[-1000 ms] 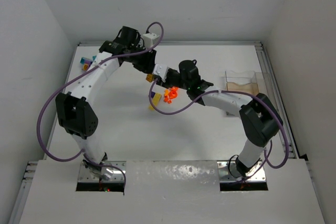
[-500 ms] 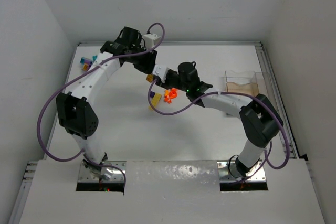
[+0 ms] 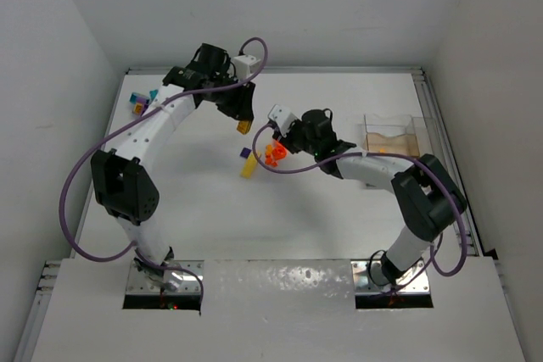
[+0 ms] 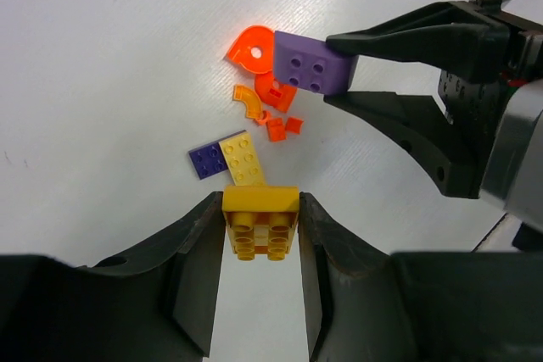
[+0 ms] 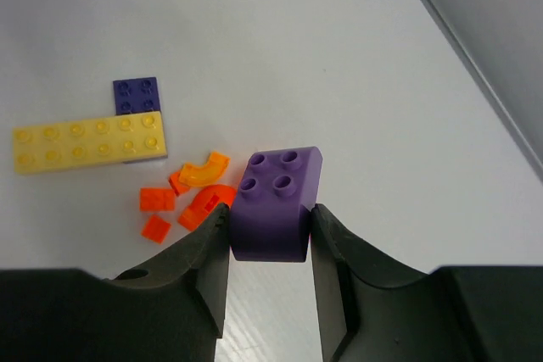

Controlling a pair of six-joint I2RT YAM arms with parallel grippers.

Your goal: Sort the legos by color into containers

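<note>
**Left arm** (image 3: 146, 131): white tubular link shells, black joint housings. **Right arm** (image 3: 366, 167): same finish.

**Cabling:** a purple sheathed cable (image 3: 61, 205) loops outside the left arm. A matching purple cable (image 3: 463, 226) runs beside the right arm.

**Mounts:** bare metal base plates (image 3: 178, 275) sit at six o'clock in the overhead view.

**Wrist:** a white boxy camera module (image 3: 244, 63) is on the left wrist.

**Left gripper** (image 4: 259, 209) and **right gripper** (image 5: 270, 218): matte black curved fingers (image 4: 197, 264). One right-hand finger has a small round hole.

- No writing, label, brand, number or sign can be read in any of the three views.
- The studs on the purple brick (image 5: 276, 201) and on the yellow brick (image 4: 260, 219) are too small and blurred to show any lettering.
</note>
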